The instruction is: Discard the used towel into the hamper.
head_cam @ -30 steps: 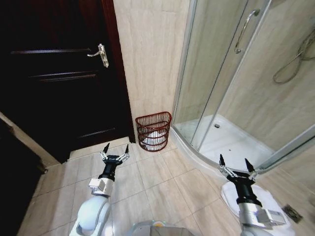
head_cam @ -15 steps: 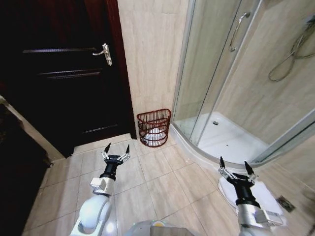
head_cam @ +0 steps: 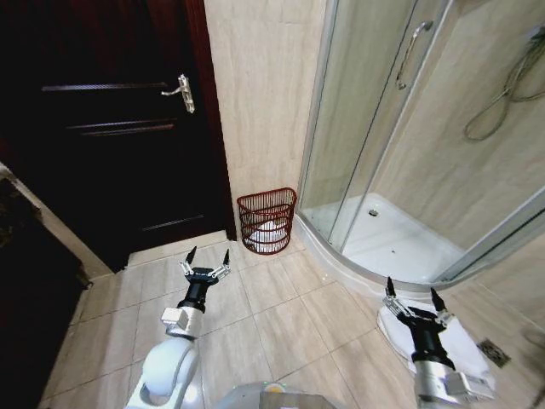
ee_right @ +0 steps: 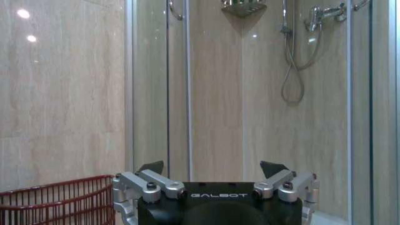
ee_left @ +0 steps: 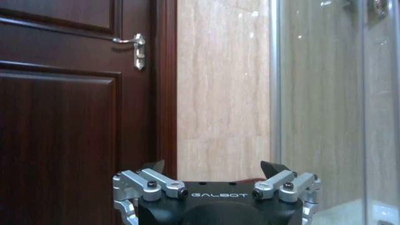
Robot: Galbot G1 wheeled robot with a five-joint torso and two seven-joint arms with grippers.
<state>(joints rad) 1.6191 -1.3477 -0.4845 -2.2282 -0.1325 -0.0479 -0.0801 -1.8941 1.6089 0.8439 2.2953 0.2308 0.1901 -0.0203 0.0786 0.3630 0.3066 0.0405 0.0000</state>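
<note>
Both grippers hang spread wide and empty above the tiled floor, the left gripper (head_cam: 207, 258) near the dark door (head_cam: 111, 128) and the right gripper (head_cam: 413, 300) near the glass shower enclosure (head_cam: 409, 153), held low and apart, probably as a carrying pose. Farther off, against the wall between door and shower, stands the hamper (head_cam: 266, 221), with something white inside it, but the towel still lies on the floor by the shower, so the task does not look done. From the right wrist the hamper's rim (ee_right: 59, 199) appears beside the claw; the left wrist faces the door handle (ee_left: 134, 49) instead.
</note>
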